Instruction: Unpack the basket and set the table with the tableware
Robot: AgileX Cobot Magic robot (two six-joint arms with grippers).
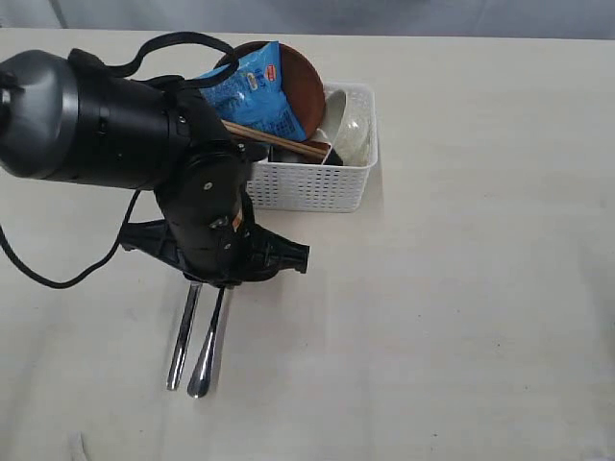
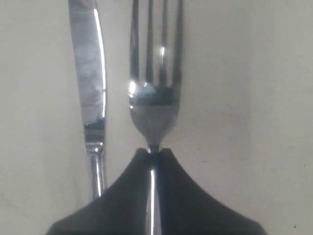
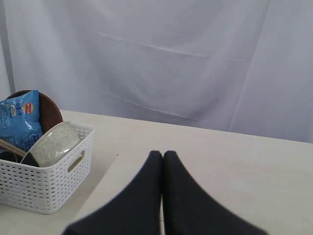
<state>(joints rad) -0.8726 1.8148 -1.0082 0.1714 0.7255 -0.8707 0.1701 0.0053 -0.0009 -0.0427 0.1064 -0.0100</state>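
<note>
My left gripper (image 2: 153, 149) is shut on the neck of the steel fork (image 2: 154, 98), whose tines point away from the jaws. The steel knife (image 2: 90, 73) lies parallel beside it on the table (image 1: 480, 288). In the exterior view the left arm covers the gripper, and only the handles of the knife (image 1: 179, 336) and fork (image 1: 207, 346) stick out below it. The white basket (image 1: 317, 187) behind the arm holds the brown plate (image 1: 303, 77), grey-green bowl (image 1: 351, 130) and chopsticks (image 1: 279, 142). My right gripper (image 3: 163, 154) is shut and empty, away from the basket (image 3: 44, 191).
A blue snack packet (image 1: 255, 91) leans on the plate in the basket. The left arm's black cable loops over the table at the left (image 1: 38, 274). A grey curtain (image 3: 171, 58) hangs behind the table's far edge.
</note>
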